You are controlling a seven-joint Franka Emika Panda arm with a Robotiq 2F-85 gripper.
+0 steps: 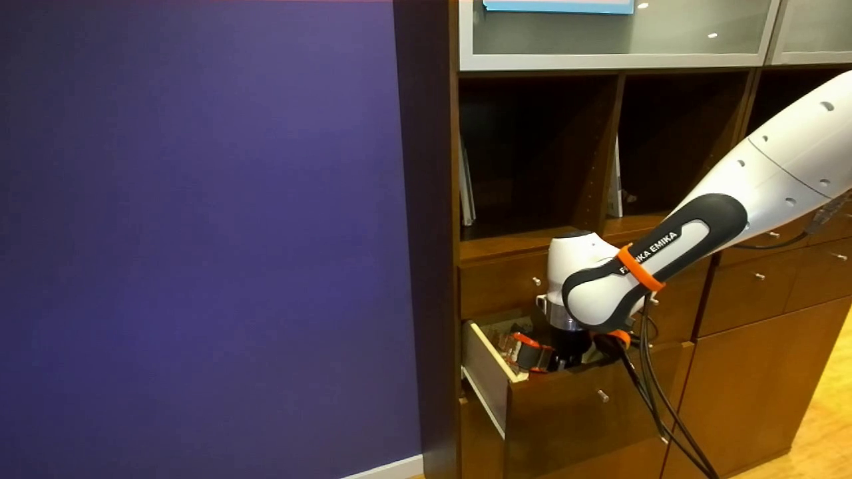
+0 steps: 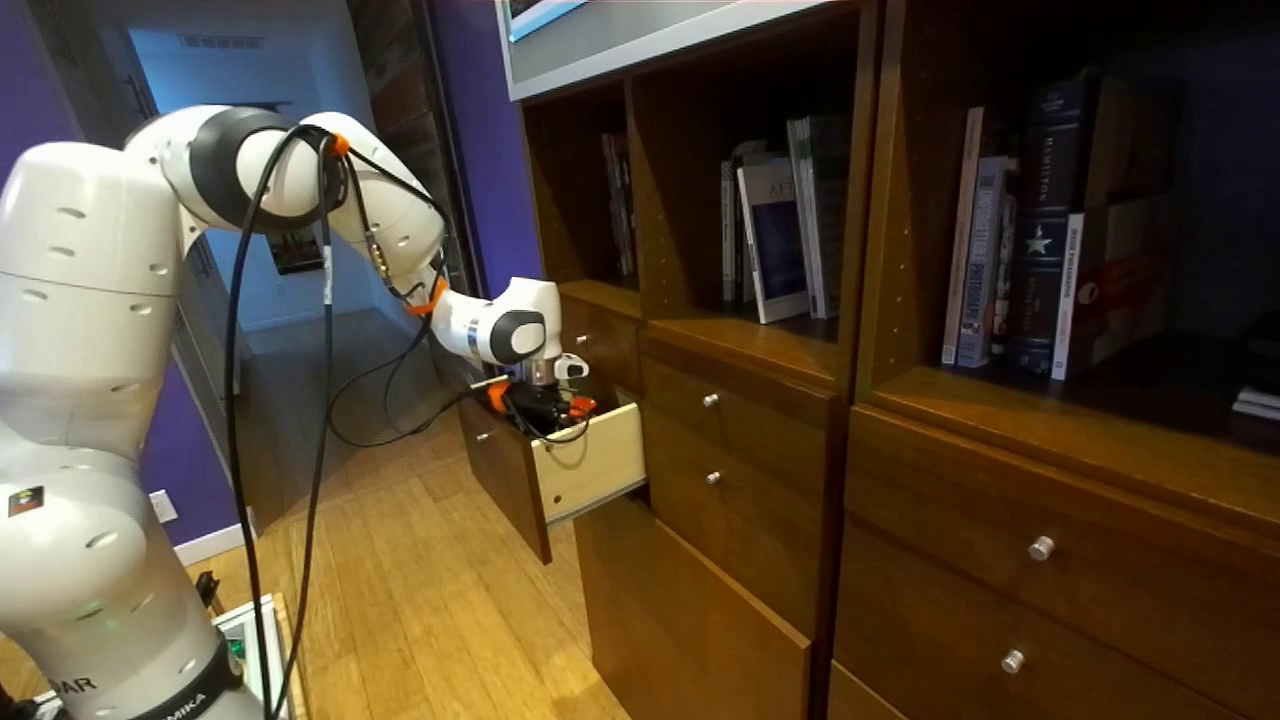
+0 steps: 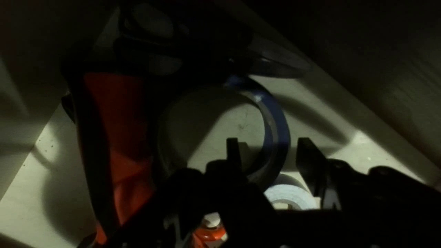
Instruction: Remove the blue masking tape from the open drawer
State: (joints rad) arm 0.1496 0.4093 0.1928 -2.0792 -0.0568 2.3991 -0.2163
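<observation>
The blue masking tape (image 3: 280, 131) is a ring lying in the drawer in the wrist view, partly in shadow. It is hidden in both exterior views. The drawer (image 1: 572, 426) is pulled out, and its pale side wall (image 2: 600, 465) shows in an exterior view. My gripper (image 3: 268, 139) is open, with its dark fingers on either side of the ring's right band: one over the hole, one outside. Whether they touch the tape I cannot tell. The gripper (image 1: 569, 352) points down into the drawer; it is also low in the drawer in an exterior view (image 2: 540, 405).
An orange and dark pouch (image 3: 127, 137) lies left of the ring. Dark-handled scissors (image 3: 275, 62) lie along its top. A pale tape roll (image 3: 293, 194) and an orange item (image 3: 210, 234) lie below. The drawer wall (image 3: 406, 86) rises at right. Cables (image 1: 652, 386) hang over the drawer front.
</observation>
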